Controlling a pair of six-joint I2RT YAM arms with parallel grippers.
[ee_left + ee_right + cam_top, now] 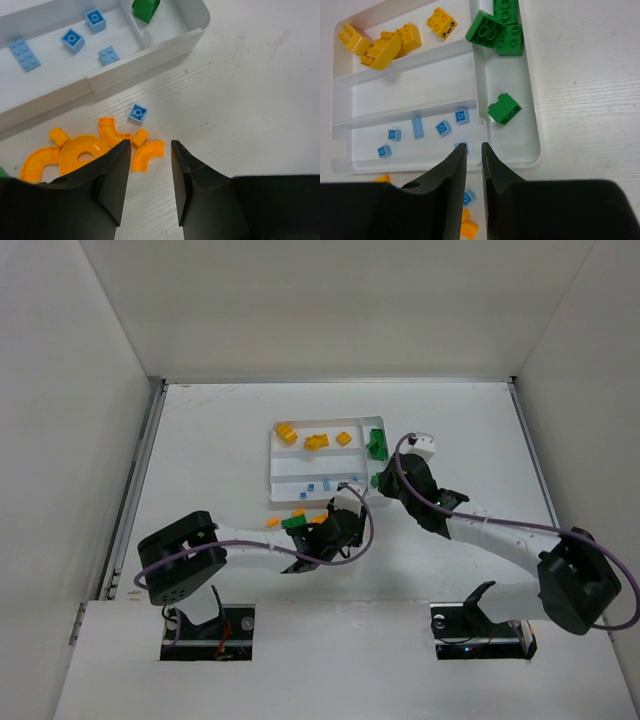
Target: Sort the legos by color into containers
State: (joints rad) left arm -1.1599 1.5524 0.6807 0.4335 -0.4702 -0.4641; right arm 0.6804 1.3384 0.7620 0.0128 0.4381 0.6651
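**Left fingers poised over loose orange pieces**

The left fingers [150,145] stand moderately open and hold nothing. They hang over a cluster on the worktop [250,100], just outside the tray [145,59]. An orange quarter-curve [150,156] lies right between the tips. A small orange block [140,136] and a second curve [112,131] sit close beside it, an orange ring [82,150] lies to one side, and one blue brick [137,113] lies nearer the tray wall.

The right fingers [473,146] are drawn almost together with only a thin slit between them, also empty, above the tray's near edge. Inside the tray, yellow bricks [385,42] fill the far section, green bricks [500,27] the side section, and blue bricks [417,127] the near one.

The step appears to be picking up the quarter-curve. It should go best with a straight descent and a grip across the curve's narrow band, so the neighbouring block is not caught too. The piece is flat, so the tips need to reach the worktop before closing. The right arm is close by, so the lift should be vertical first.
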